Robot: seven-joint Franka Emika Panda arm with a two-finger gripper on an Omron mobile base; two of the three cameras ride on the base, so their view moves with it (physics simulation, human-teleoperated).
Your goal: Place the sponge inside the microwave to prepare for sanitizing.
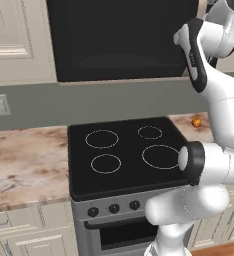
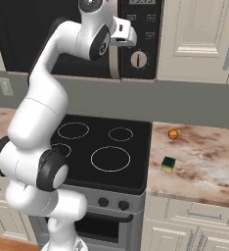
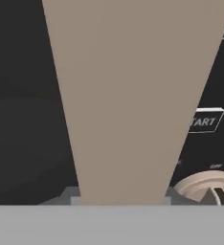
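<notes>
Arm raised high to the microwave (image 2: 62,34) mounted above the black stove (image 2: 104,149), gripper (image 2: 122,33) pressed against the long beige handle (image 3: 128,95) beside the button panel. Door shut, dark glass facing the room. In the hand view, handle looming close and broad, flanked by a START button (image 3: 206,121) and the round knob (image 3: 207,187) at lower right; grey finger tips (image 3: 68,195) barely peeking out on either side of the handle's base, so apparently straddling it, though whether clamped or loose cannot be told. Sponge (image 2: 168,163), yellow with a green top, lying flat on the marbled counter (image 2: 204,162) just right of the stove, well apart from the gripper and far below the microwave. Small orange object (image 2: 172,134) farther back on the same counter, near the wall. Four ringed burners on the stove top, knobs along its front.
</notes>
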